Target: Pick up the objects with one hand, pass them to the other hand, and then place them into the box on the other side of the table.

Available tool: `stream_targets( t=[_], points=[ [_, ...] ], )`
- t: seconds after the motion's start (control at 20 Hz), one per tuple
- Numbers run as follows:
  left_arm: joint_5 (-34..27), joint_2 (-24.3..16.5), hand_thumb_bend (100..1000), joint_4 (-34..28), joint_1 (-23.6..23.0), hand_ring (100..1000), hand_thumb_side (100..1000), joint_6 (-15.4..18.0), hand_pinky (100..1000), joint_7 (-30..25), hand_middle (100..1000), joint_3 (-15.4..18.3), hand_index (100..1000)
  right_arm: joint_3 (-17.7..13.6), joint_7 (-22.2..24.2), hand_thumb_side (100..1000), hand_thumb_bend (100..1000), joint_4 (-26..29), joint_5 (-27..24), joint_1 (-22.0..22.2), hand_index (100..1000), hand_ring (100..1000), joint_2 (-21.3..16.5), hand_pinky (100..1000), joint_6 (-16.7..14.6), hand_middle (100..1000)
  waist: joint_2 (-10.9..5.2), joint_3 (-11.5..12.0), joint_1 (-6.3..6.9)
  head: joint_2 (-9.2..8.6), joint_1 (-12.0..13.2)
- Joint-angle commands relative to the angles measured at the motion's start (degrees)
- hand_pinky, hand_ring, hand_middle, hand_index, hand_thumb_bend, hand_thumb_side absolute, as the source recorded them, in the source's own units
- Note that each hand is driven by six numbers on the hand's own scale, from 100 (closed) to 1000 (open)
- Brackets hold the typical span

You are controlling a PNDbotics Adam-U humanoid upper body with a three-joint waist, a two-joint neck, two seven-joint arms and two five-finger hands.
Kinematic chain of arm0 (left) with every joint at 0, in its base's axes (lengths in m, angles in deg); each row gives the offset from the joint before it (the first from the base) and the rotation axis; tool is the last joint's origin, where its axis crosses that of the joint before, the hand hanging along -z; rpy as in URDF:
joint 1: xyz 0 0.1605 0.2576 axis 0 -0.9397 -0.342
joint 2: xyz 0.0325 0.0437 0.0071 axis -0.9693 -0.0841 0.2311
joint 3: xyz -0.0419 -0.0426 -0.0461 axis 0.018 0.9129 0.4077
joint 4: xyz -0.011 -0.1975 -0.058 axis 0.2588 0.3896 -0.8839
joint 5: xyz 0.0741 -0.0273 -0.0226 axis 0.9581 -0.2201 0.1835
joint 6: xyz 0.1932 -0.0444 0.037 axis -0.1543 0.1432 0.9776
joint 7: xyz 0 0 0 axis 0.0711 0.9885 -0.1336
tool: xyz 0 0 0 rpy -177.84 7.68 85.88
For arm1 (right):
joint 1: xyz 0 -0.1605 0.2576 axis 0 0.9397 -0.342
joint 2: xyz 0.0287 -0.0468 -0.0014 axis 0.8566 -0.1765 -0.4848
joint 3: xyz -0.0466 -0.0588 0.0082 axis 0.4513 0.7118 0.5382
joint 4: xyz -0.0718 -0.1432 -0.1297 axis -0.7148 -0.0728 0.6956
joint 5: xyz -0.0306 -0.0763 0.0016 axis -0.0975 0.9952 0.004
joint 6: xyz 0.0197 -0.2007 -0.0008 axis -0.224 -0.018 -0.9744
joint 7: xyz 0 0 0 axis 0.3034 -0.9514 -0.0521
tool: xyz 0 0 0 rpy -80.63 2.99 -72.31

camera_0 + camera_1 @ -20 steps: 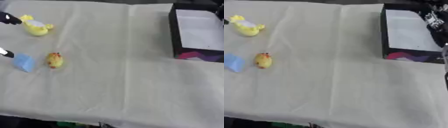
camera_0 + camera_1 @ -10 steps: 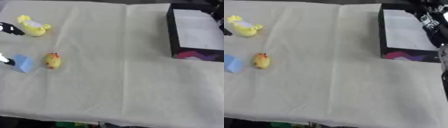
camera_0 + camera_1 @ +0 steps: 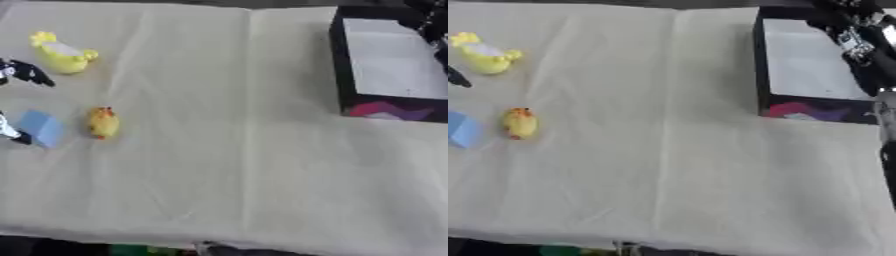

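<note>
Left hand (image 3: 19,75) at 9 o'clock, fingers apart, above and left of blue block (image 3: 41,128). Block likely light, rigid: pinch flat sides. Right hand's (image 3: 859,42) fingers indiscernible.

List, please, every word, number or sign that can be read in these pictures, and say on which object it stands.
None can be read.
Box: the front wall carries a pink and purple coloured pattern, but no letters can be made out.
Blue block, small yellow toy, larger yellow toy, cloth: no print visible.
</note>
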Motion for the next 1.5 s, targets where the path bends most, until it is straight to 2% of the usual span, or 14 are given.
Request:
stream_targets(
  t=[0.05, 0.55, 0.85, 1.25, 1.5],
  points=[
    [1.8, -0.7, 734, 0.0, 1.3, 873, 100, 19.9, 923, -19.9, 807, 1.6, 846, -0.2, 0.3, 562, 100, 0.3, 0.4, -0.2, 1000, 1000, -0.9, 929, -0.1, 1000, -1.19, 0.0, 0.09, -0.68, 0.2],
    [4.7, 0.4, 688, 1.0, 0.9, 862, 100, 19.9, 916, -19.9, 793, 1.2, 825, -0.2, 0.4, 559, 100, 0.1, 0.7, -0.2, 1000, 1000, -0.6, 929, 0.0, 1000, -1.07, -0.1, 0.02, -0.55, 0.3],
    [2.1, -1.2, 685, -0.3, 1.0, 863, 100, 19.9, 920, -19.9, 794, 0.9, 829, -0.1, 0.4, 558, 100, -0.1, 0.9, -0.1, 1000, 1000, -0.8, 929, -0.2, 1000, -1.04, 0.0, 0.11, -0.5, 0.2],
    [-3.8, -4.2, 716, -5.0, 0.1, 863, 100, 19.9, 921, -19.9, 792, -3.2, 836, 0.1, 0.4, 558, 100, -0.2, 1.0, -0.1, 1000, 1000, -1.1, 929, -0.2, 1000, -1.01, 0.0, 0.45, -0.68, 0.4],
    [-2.4, -5.8, 795, -8.2, -0.8, 865, 100, 19.9, 915, -19.9, 796, -6.0, 833, 0.0, 0.2, 557, 100, -0.2, 1.0, -0.1, 1000, 1000, -1.2, 928, -0.3, 1000, -0.99, -0.2, 0.62, -0.77, 0.4]
  ],
)
